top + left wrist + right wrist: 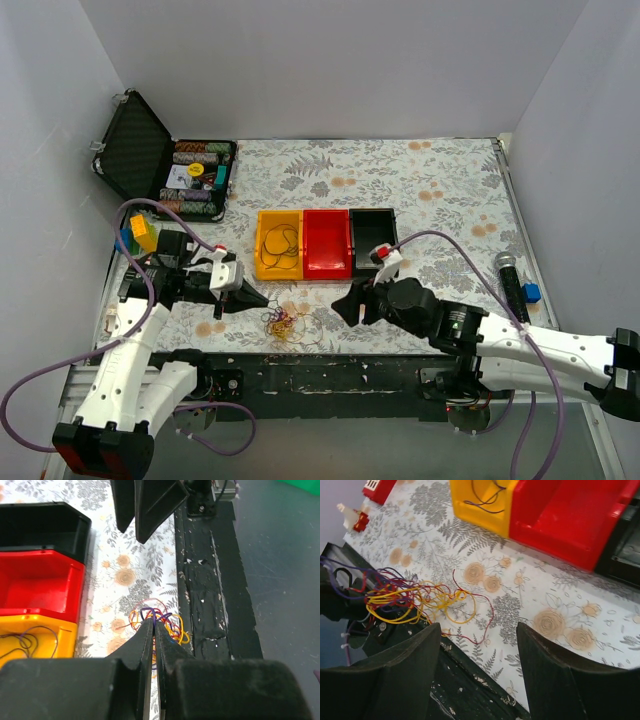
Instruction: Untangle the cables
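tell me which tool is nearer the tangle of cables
Left. The left tool is shut with its tips in the cables, apparently pinching some strands. The right tool stands open off to the tangle's right, apart from it.

Both arms reach inward, elbows low, with the grippers pointing toward each other.
The left gripper (263, 298) is pinched tight on strands of the cables (280, 322). The right gripper (343, 305) hangs nearby, its fingers (560, 680) spread wide and holding nothing.
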### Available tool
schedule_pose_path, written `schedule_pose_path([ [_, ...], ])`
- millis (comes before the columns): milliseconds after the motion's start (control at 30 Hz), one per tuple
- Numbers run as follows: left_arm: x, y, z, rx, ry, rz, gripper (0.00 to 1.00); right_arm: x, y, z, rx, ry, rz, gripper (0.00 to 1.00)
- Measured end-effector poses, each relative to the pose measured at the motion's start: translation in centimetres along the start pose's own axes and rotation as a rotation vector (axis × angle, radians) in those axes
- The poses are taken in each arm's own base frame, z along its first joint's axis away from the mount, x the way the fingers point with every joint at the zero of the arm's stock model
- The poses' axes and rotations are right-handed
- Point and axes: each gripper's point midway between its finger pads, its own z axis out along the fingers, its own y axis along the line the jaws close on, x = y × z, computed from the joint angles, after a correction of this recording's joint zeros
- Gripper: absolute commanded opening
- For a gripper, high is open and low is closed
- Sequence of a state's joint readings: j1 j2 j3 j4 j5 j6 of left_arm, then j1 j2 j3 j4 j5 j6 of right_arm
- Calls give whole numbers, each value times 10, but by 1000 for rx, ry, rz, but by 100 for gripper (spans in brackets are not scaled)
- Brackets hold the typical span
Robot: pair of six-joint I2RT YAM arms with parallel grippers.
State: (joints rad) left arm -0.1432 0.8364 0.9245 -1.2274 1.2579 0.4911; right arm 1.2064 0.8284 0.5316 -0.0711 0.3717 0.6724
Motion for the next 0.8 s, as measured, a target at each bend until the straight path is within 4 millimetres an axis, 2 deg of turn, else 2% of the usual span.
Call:
schedule_pose_path([
  [133, 20, -6, 4, 16, 15, -14, 0, 10, 28, 7, -121, -3, -88, 72],
  [267, 24, -3, 4, 5, 25, 3, 0, 27, 57, 18, -201, 18, -188, 70],
  [400, 25, 4, 4, -11, 33, 31, 0, 34, 70, 39, -204, 46, -235, 69],
  [600, 30, 6, 5, -19, 42, 30, 0, 31, 94, 65, -238, 37, -261, 67],
  [800, 29, 6, 5, -22, 41, 36, 0, 40, 104, 81, -264, 56, -280, 60],
])
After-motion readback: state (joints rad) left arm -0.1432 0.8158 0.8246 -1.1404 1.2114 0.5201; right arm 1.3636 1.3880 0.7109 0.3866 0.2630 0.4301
